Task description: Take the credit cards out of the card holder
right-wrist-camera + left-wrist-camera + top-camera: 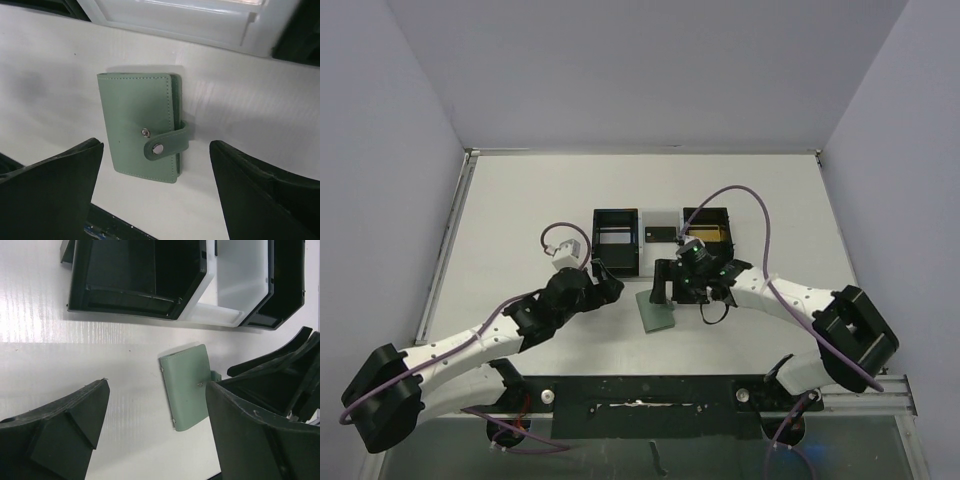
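Card holder (140,125) lying closed, tab (167,145) unsnapped, mid-bench (520,220), just before black boxes (616,240). Right claw (155,150) spread wide over it; left claw (157,385) spread too, clear of it.

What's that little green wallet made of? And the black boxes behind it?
The card holder looks like leather or faux leather. It is matte green, with stitching along its edges and a shiny metal snap. I can't tell whether the leather is real or synthetic. The black boxes look like hard moulded plastic, smooth with a slight sheen.
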{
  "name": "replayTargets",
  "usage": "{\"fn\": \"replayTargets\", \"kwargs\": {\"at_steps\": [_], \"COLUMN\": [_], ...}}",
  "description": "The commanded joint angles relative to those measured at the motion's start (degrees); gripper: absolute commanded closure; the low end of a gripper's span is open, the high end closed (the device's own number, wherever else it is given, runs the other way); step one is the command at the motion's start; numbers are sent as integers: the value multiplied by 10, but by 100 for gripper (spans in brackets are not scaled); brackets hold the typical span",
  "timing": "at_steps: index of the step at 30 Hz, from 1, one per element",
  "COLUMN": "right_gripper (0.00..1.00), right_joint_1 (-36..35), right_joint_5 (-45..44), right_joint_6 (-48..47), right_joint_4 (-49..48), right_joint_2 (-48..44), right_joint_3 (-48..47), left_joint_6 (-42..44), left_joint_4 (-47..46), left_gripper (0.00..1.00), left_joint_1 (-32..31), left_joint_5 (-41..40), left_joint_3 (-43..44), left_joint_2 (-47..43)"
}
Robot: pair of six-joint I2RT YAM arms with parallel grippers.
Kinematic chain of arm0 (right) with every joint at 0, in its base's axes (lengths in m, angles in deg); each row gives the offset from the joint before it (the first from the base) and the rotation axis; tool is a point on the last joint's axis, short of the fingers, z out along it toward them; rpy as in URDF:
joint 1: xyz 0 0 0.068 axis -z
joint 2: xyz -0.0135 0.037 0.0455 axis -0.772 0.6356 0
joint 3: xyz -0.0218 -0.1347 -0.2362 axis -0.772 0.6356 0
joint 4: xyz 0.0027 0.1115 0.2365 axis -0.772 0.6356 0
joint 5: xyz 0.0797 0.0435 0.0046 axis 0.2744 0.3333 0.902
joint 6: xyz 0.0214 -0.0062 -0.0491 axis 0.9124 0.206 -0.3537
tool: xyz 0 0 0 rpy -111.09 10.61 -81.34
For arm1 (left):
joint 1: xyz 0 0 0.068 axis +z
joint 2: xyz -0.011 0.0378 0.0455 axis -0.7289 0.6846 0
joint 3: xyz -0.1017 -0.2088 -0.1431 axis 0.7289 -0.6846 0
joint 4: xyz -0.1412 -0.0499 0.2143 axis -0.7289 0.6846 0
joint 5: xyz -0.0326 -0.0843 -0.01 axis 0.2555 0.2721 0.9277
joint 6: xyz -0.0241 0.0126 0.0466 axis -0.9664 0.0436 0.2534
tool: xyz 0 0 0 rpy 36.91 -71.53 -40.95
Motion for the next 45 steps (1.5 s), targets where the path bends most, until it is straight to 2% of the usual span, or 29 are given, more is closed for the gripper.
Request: {"fn": "replayTargets", "kwargs": {"at_steps": [1, 4, 9, 13, 19, 25, 29, 34, 41, 45], "right_gripper": [14, 27, 49, 61, 77, 80, 99, 100, 100, 100], "right_joint_1": [-40, -35, 1, 55, 71, 71, 71, 70, 57, 46], "right_joint_5": [-113, -127, -83, 22, 64, 106, 96, 99, 195, 252], "right_joint_6": [-9, -4, -14, -16, -16, -15, -6, -4, -9, 1], "right_joint_4": [79, 87, 70, 8, -11, -38, -24, 13, -24, -74], "right_joint_2": [33, 41, 27, 1, 0, 15, 13, -10, -48, -40], "right_joint_3": [-65, -65, -35, 7, 24, 29, 20, -6, -15, -18], "left_joint_6": [-22, -20, -13, 7, 33, 39, 36, 28, 20, 30], "left_joint_4": [-13, -14, 28, 33, 23, -23, -36, -20, -15, 7], "left_gripper": [19, 17, 17, 17, 17, 17, 17, 17, 16, 16], "left_joint_1": [5, 7, 7, 6, 7, 7, 7, 8, 17, 18], "left_joint_5": [-22, -18, -53, -62, -49, -1, 23, 17, 11, 3], "left_joint_3": [-7, -8, 11, 17, 28, 18, 20, 28, 23, 35], "left_joint_2": [-22, -27, -28, -34, -32, -16, -4, -8, -35, -36]}}
